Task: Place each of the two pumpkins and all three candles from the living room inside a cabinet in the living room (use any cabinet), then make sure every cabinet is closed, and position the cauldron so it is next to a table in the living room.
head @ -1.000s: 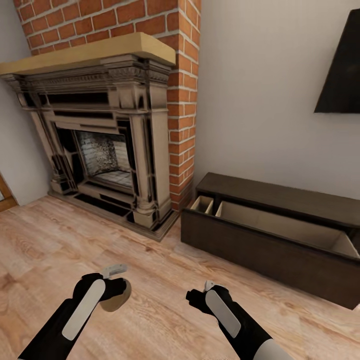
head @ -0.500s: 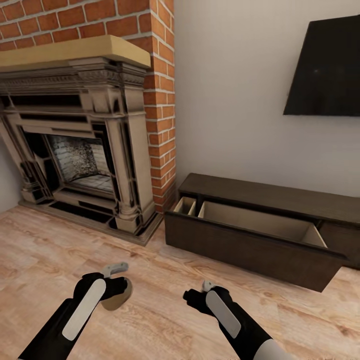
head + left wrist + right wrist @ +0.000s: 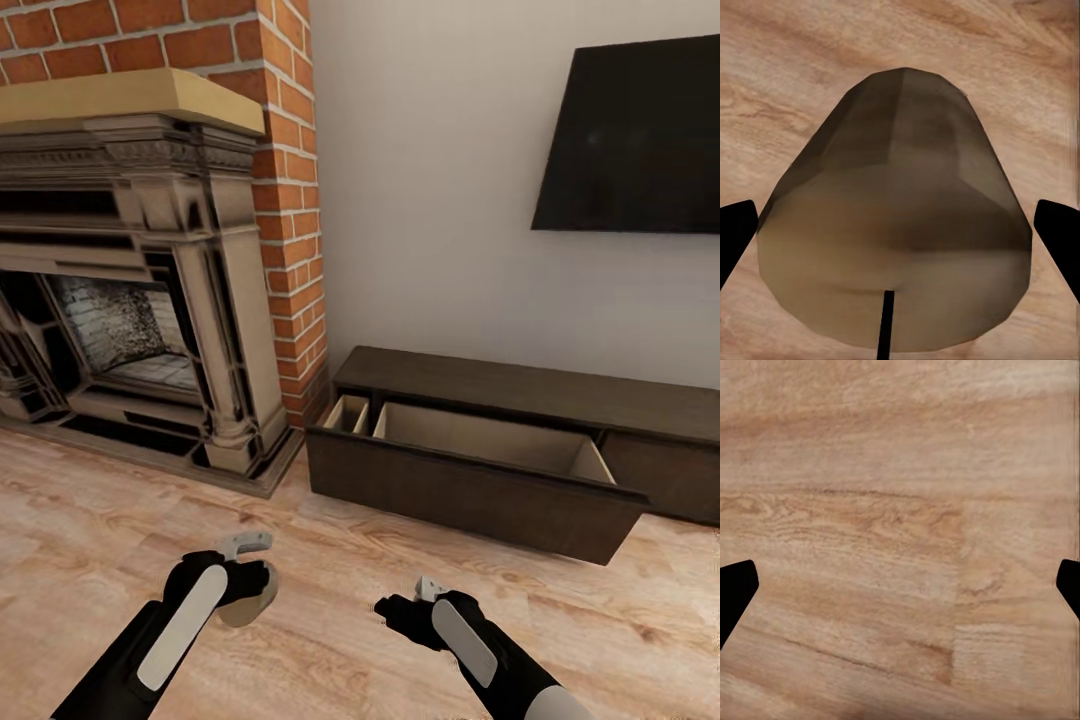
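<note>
The brick fireplace (image 3: 130, 280) stands just left of the TV console cabinet (image 3: 480, 385), and a dark television (image 3: 635, 140) hangs on the wall above the cabinet. The cabinet's long drawer (image 3: 470, 490) is pulled out over the wooden floor (image 3: 330, 660), its pale interior bare as far as it shows.

In front of the cabinet's left end, the left end effector (image 3: 245, 575) pinches an olive-tan candle (image 3: 896, 240), its fingers on either side of the candle in the left wrist view. The right end effector (image 3: 405, 605) hangs nearer the drawer front, fingers spread, with nothing between them.

To do the carry well, I would roll up square to the drawer, lift the candle clear of its front panel, then lower it inside before releasing.
</note>
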Available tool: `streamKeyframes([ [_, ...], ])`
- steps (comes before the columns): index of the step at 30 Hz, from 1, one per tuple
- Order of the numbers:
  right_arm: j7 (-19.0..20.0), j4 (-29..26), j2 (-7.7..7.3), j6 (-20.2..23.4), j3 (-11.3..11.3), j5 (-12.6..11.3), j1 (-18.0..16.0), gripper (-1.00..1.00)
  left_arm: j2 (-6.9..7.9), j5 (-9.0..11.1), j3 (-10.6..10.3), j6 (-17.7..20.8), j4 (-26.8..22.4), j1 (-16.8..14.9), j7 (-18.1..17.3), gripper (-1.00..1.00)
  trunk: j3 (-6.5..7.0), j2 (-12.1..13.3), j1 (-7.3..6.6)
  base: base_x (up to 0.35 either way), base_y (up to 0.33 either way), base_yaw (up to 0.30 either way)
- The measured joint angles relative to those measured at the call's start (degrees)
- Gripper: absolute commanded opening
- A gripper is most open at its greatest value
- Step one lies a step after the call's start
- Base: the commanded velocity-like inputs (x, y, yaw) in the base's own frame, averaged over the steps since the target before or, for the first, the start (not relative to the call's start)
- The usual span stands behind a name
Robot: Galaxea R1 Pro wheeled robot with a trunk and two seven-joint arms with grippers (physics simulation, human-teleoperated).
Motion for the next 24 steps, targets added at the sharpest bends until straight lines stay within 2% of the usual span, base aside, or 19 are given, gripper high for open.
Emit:
streamKeyframes([
  [15, 0.09, 1.42, -0.36, -0.31, 0.09, -0.30, 0.00, 1.00, 0.18, 0.21, -0.35, 0.01, -0.13, 0.00, -0.04, -1.00, 1.47, 6.02, -3.30, -0.001, 0.000, -0.167],
  [24, 0.10, 1.84, -0.36, -0.31, 0.09, -0.33, 0.00, 1.00, 0.24, 0.19, -0.32, 0.01, -0.14, -0.01, -0.02, -1.00, 2.36, 9.63, -5.27, -0.064, 0.000, -0.167],
])
